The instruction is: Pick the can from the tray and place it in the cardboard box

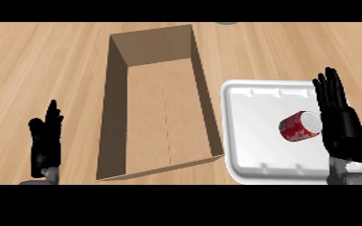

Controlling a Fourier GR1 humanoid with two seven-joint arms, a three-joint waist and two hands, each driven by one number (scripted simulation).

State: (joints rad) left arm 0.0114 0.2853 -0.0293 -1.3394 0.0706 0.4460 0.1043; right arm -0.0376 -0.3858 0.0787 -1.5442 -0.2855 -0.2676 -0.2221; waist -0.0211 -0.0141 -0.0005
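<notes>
A red can (pixel 299 126) with a silver end stands upright on the white tray (pixel 258 119) at the right. My right hand (pixel 339 119) stands just right of the can with its fingers straight, palm facing the can, close to it or touching it. The open cardboard box (pixel 159 100) sits in the middle of the wooden counter, left of the tray, with nothing inside. At the lower left my left hand (pixel 45 141) rests open, fingers up.
The tray's left edge lies almost against the box's right wall. A small grey object (pixel 226 23) shows at the counter's far edge. Bare wooden counter (pixel 50 67) spreads left of the box.
</notes>
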